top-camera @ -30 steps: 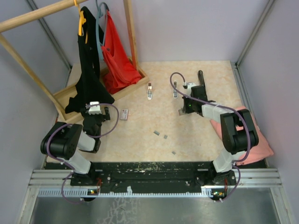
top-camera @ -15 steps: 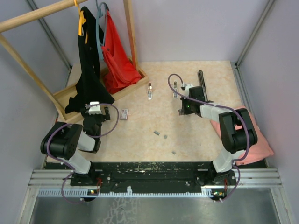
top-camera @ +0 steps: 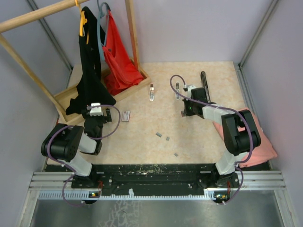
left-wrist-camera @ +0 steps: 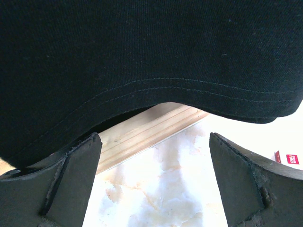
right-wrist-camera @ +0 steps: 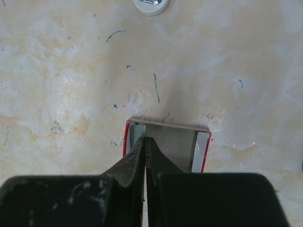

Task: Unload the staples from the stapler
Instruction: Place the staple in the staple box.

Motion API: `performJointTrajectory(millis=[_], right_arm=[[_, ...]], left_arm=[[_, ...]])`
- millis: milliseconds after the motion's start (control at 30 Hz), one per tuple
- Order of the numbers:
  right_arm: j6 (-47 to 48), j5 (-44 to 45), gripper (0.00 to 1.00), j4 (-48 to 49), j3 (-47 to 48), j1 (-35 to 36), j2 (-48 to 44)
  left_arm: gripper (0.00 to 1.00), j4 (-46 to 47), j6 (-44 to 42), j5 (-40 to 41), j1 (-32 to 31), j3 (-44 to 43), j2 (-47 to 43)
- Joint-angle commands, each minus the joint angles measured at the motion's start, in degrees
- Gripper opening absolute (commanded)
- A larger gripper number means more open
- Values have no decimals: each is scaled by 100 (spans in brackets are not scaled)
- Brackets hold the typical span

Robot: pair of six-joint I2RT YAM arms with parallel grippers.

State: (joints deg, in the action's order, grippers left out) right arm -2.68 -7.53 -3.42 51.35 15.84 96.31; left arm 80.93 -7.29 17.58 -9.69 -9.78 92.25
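Right arm: small shift only. The wrist has crept slightly toward the left arm's side since a second ago, then held for the last half second. Right end effector point(right-wrist-camera: 145, 142) is clenched, tips pressed together with nothing showing between them, over the left part of a small open red-sided box point(right-wrist-camera: 176, 138) on the table point(top-camera: 142, 137). I cannot tell whether the tips touch the box floor. A ribbed grey strip point(right-wrist-camera: 135, 128) lies along the box's left inner wall, just beside the tips; possibly staples, too small to be sure. Left end effector point(left-wrist-camera: 154, 142) is unchanged: released, spread wide, empty, facing the hem of the black garment point(left-wrist-camera: 151, 47). Stapler point(top-camera: 204, 80) has not moved. It lies on the table at the far right, just behind the right wrist, and neither arm touches it; whether its magazine is open or loaded is not visible. Loose staples point(top-camera: 158, 135) sit mid-table in a few small pieces, well apart from the stapler, in the same places as before. Reading: the shift was fine positioning at the box, not work on the stapler. With staples already out on the table, unloading looks at least partly done. Clenched tips can only nudge, so any pickup would need them parted first.
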Motion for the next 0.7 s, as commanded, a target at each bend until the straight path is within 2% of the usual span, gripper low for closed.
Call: performJointTrajectory(millis=[0, 667], right_arm=[[-74, 65, 0, 124, 53, 72, 42], [-114, 19, 14, 125, 77, 116, 32]], left_arm=[[100, 131, 96, 0, 38, -77, 8], [100, 133, 88, 0, 33, -77, 13]])
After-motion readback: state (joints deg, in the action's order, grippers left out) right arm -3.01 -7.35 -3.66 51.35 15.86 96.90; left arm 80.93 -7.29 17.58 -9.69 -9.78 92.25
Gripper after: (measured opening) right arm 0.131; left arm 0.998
